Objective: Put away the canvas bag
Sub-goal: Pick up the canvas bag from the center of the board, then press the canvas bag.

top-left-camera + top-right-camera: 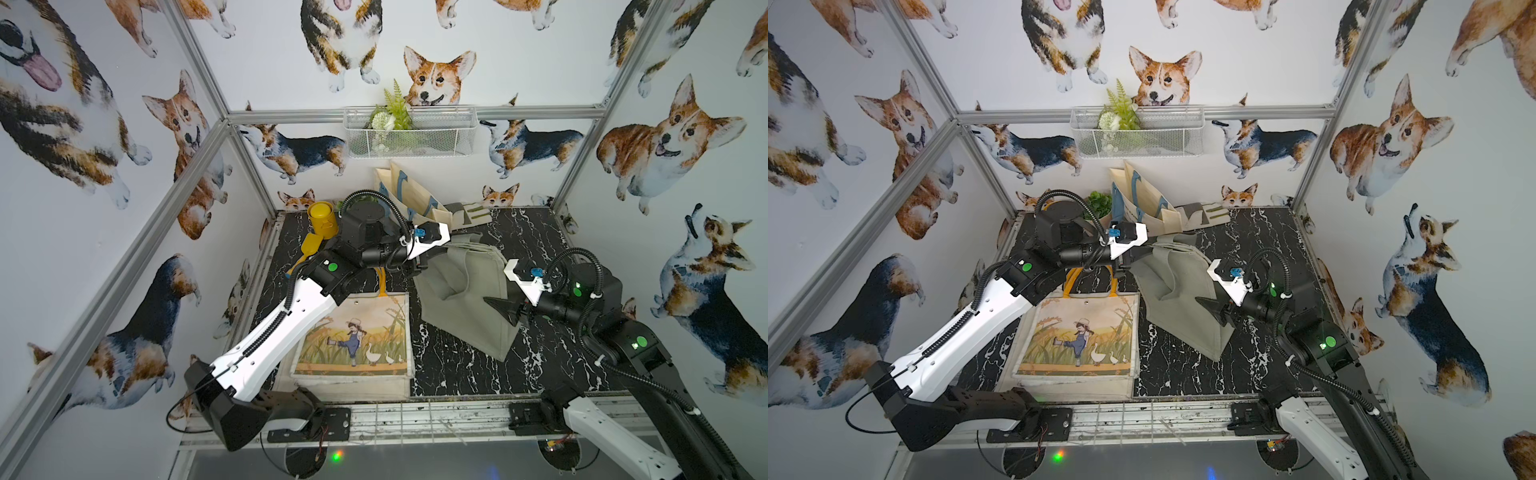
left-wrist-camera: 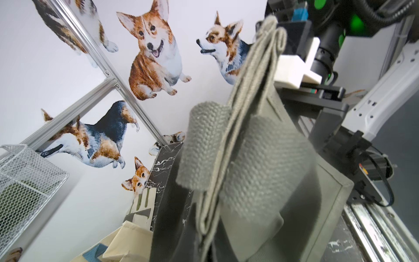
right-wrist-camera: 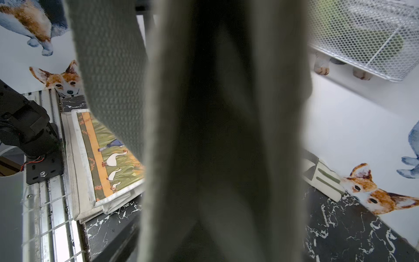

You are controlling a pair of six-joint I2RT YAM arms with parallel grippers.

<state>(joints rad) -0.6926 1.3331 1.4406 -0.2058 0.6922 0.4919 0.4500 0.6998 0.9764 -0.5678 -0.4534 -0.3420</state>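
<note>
The canvas bag (image 1: 461, 299) is grey-green and hangs crumpled over the black marble table (image 1: 457, 374) right of centre, seen in both top views (image 1: 1179, 299). My left gripper (image 1: 419, 266) is shut on its bunched top edge and handles at the bag's far left corner. In the left wrist view the folded fabric (image 2: 238, 140) runs down between the jaws. My right gripper (image 1: 505, 309) stands open against the bag's right side, its black fingers (image 1: 1214, 309) spread. The bag's cloth (image 3: 226, 136) fills the middle of the right wrist view and hides the jaws there.
A printed tote (image 1: 353, 336) with a girl and geese lies flat at the front left. Cream bags with blue handles (image 1: 409, 195) lean on the back wall under a white mesh basket (image 1: 409, 131). A yellow can (image 1: 321, 218) and a yellow scoop (image 1: 309, 245) sit at the back left.
</note>
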